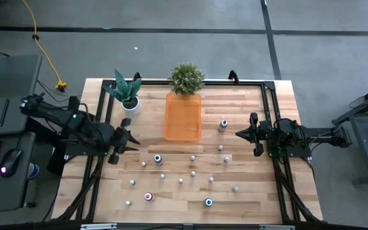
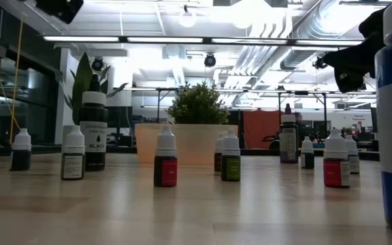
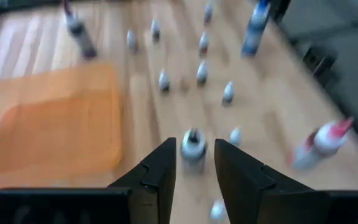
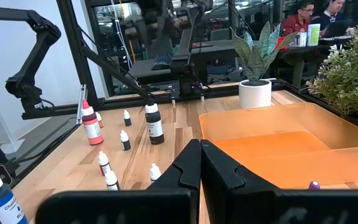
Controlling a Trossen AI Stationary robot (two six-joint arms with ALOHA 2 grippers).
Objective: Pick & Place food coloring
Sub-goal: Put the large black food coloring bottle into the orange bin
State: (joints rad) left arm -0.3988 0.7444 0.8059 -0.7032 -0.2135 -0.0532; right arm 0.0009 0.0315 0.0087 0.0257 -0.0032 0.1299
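Observation:
Several tiny white-capped food coloring bottles (image 1: 180, 181) stand upright and scattered over the near half of the wooden table, with a few larger bottles among them (image 1: 158, 159). My left gripper (image 1: 131, 137) hovers open at the table's left. In its wrist view a larger bottle (image 3: 193, 149) shows in line with the gap just ahead of the fingertips, untouched as far as the blur shows. My right gripper (image 1: 240, 134) waits shut at the right, beside a grey bottle (image 1: 223, 125). The low view shows the bottles (image 2: 165, 160) standing on their bases.
An orange rectangular tray (image 1: 183, 117) lies in the middle of the far half, with one potted plant (image 1: 186, 78) (image 1: 128, 92) behind it and another to its left. A black frame (image 1: 270, 108) runs along the table's edges. Bare wood lies between the scattered bottles. People sit in the room beyond.

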